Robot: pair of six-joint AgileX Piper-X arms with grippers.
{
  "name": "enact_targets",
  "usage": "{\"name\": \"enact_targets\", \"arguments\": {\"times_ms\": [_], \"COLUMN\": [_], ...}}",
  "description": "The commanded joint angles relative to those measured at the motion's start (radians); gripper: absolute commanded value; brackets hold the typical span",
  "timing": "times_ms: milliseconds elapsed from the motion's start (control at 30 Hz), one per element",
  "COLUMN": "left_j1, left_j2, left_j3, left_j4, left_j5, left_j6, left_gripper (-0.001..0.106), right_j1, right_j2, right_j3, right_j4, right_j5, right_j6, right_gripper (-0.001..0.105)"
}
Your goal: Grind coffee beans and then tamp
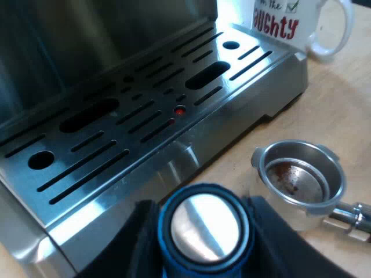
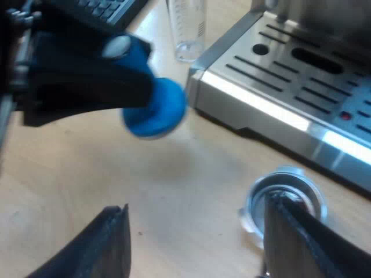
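Beside the slotted drip tray [image 1: 152,145] of the silver espresso machine [image 1: 87,35], the round metal holder [image 1: 298,182] lies loose on the pale wooden table [image 1: 342,104], showing only brown traces inside. Our left gripper [image 1: 203,246] is clamped round the blue tamper [image 1: 206,223] with the shiny steel face, near the holder; our right gripper [image 2: 203,243] hangs spread wide over it. We judge tamping is the step in hand: the tamper must next settle squarely, level, into the holder.

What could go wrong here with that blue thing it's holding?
The holder lies loose on the table with the right gripper open by it, so pressing could tip it. It shows only brown traces inside, so the tamper in the left gripper may press on almost nothing.
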Motion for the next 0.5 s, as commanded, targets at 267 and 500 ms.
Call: {"name": "enact_targets", "arguments": {"times_ms": [267,500], "left_j1": [-0.002,-0.002], "left_j2": [-0.174,-0.177], "left_j3": [-0.033,-0.125], "left_j4": [0.133,0.257], "left_j5": [0.010,0.056], "left_j6": [-0.010,-0.010], "left_gripper": [0.006,0.006], "right_j1": [-0.037,-0.037], "right_j2": [-0.156,-0.212], "right_j3": [-0.002,0.029], "right_j4": [0.264,0.339], "right_j5": [0.031,0.043], "right_j6": [-0.003,-0.003], "right_gripper": [0.054,0.054]}}
